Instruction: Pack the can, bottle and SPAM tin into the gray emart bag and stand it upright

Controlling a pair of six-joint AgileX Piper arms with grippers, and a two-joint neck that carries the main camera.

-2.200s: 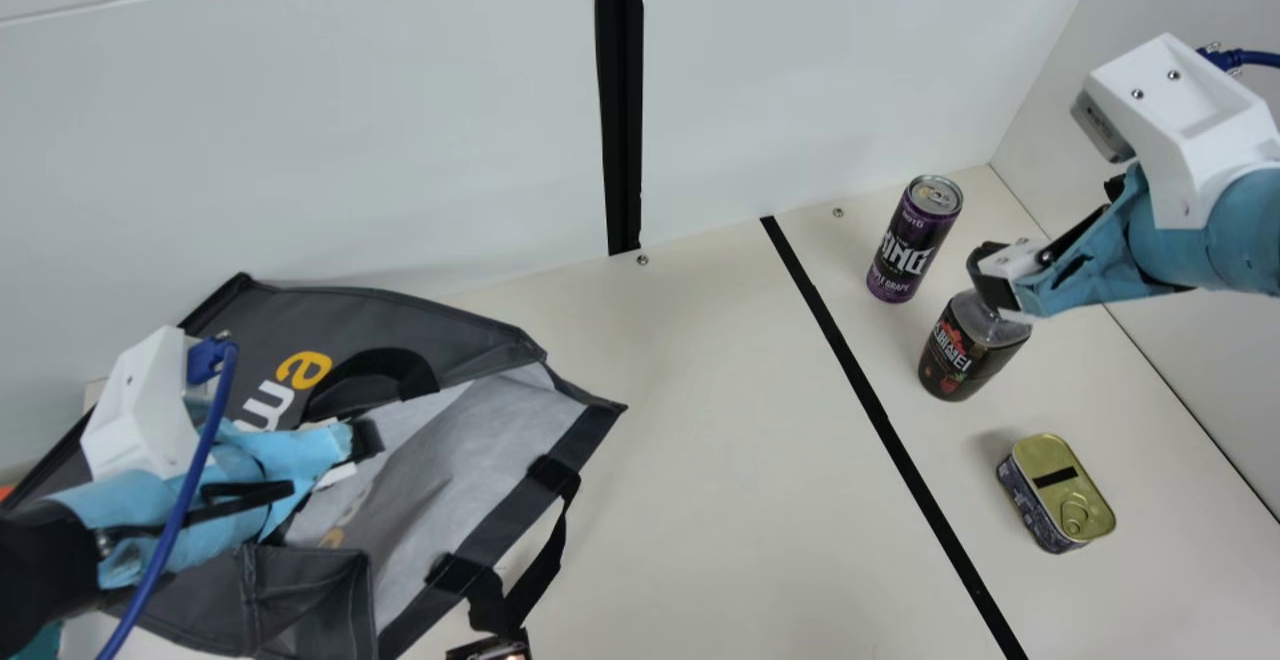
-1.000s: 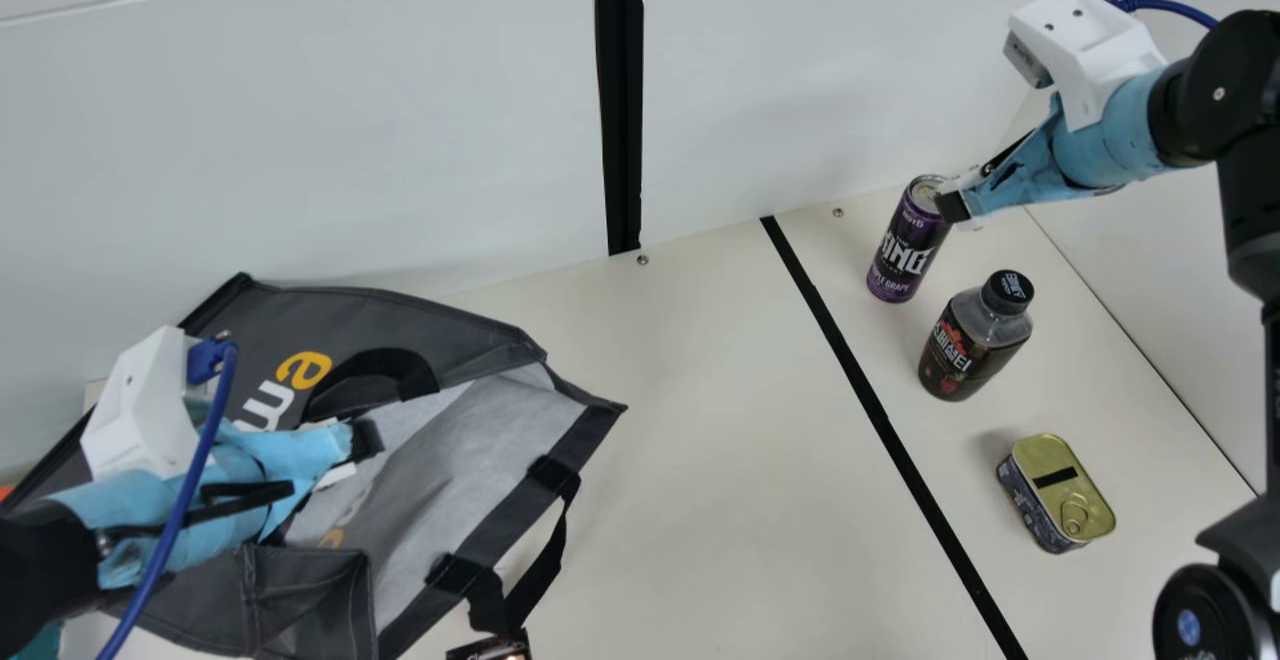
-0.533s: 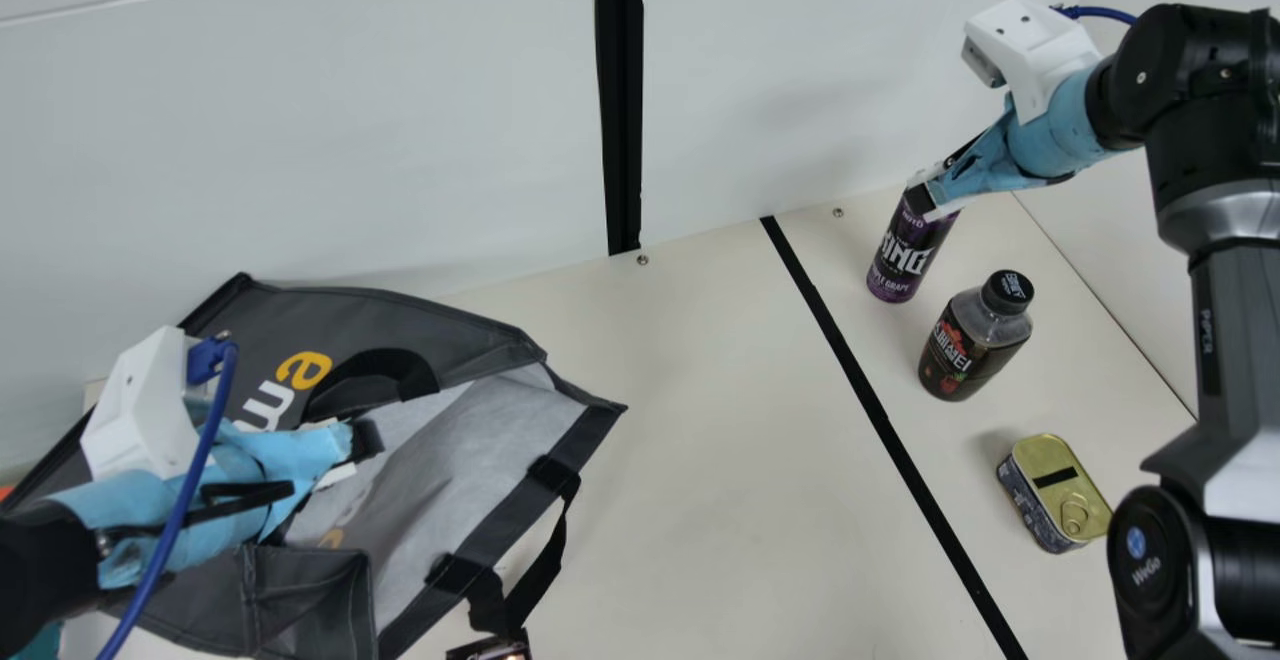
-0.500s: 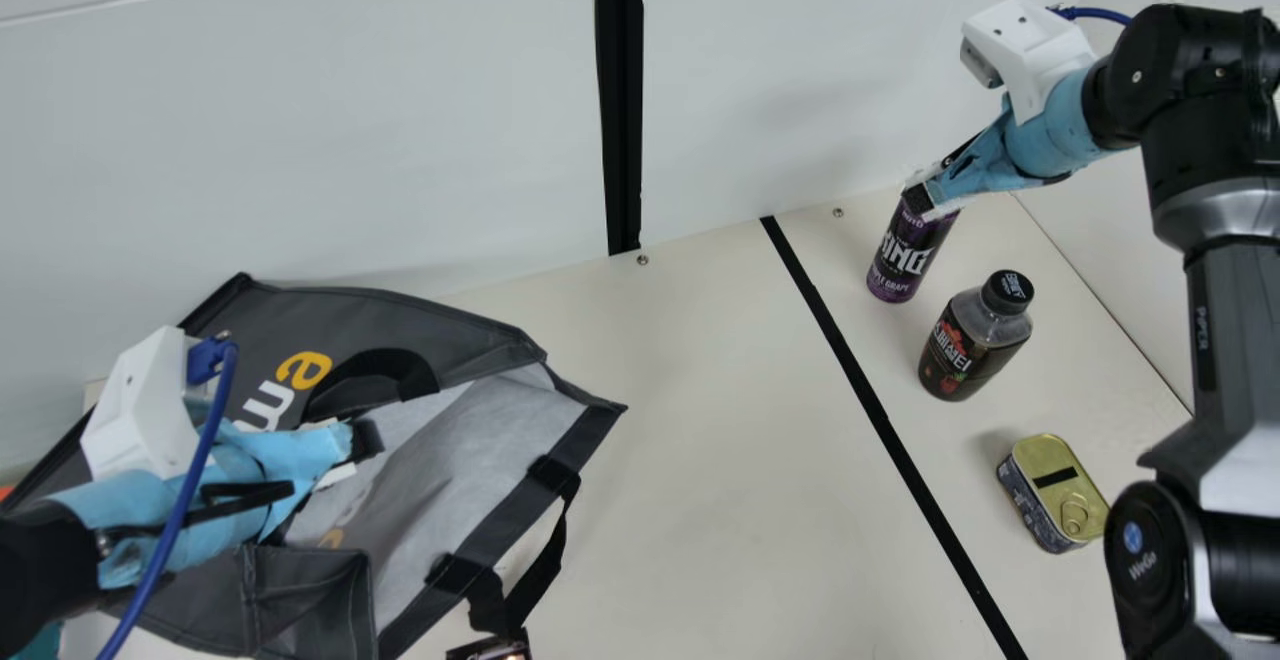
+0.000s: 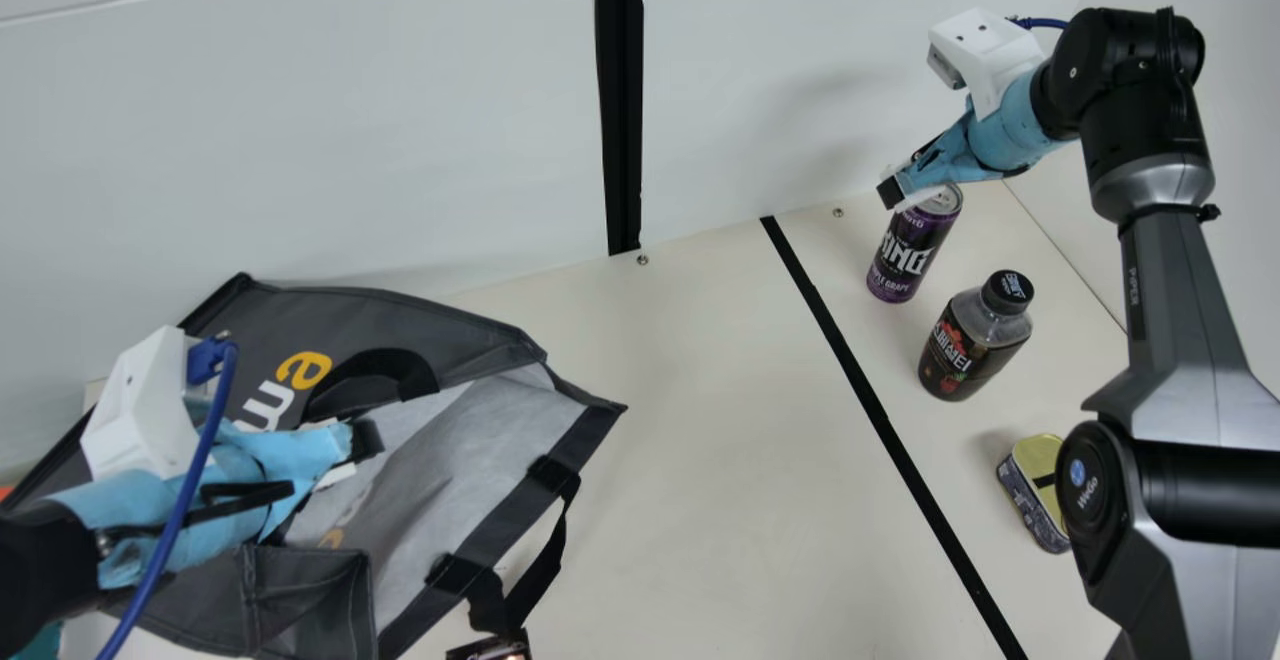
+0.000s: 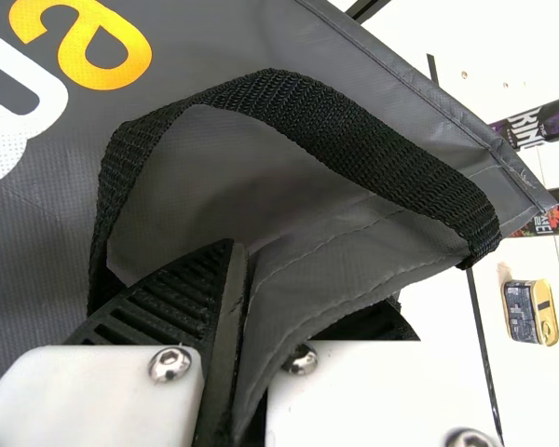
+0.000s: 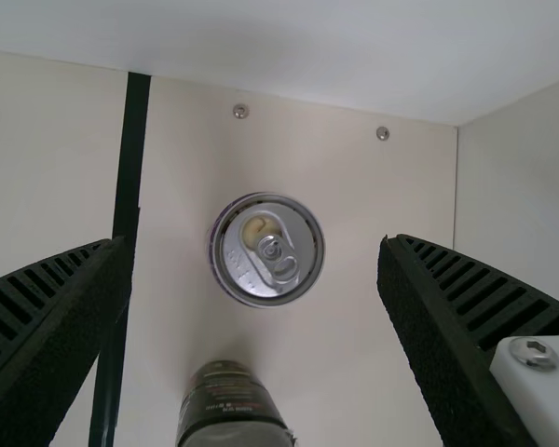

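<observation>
Over the top of the purple can [image 5: 905, 250] hangs my right gripper [image 5: 893, 192]. In the right wrist view my right gripper [image 7: 256, 256] is wide open, the can's lid [image 7: 266, 250] between and beyond its fingers. The dark bottle [image 5: 968, 345] stands upright beside the can, and the SPAM tin [image 5: 1030, 495] is partly behind my right arm. The gray bag [image 5: 370, 315] lies on its side at the left, mouth facing right. My left gripper [image 5: 362, 445] is at its upper rim; in the left wrist view my left gripper [image 6: 242, 307] is shut on the gray fabric [image 6: 298, 270] beside a black handle.
A black tape line [image 5: 880, 420] runs across the cream table [image 5: 720, 460] between bag and items. A white wall [image 5: 400, 140] rises behind, close to the can. A small dark object [image 5: 490, 649] shows at the bottom edge by the bag's lower handle.
My right gripper has moved from high above the bottle down and across to above the can, leaving the bottle standing. The right arm now partly covers the tin. The left arm and bag have kept still.
</observation>
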